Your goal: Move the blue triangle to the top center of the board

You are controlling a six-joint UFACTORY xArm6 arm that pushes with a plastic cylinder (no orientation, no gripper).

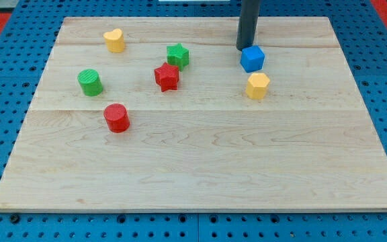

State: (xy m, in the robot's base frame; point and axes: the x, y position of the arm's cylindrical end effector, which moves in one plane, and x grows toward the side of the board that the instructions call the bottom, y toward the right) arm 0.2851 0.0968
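Single view, raised, angled down from the near edge, whole wooden board [200,168] framed, mounting apparently fixed

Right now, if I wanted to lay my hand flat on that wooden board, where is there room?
The whole lower half is bare, below the red cylinder and yellow hexagon. The right edge beside the blue block is free too. It is crowded up top: yellow heart, green cylinder, red star, green star, and my tip just above the blue block.
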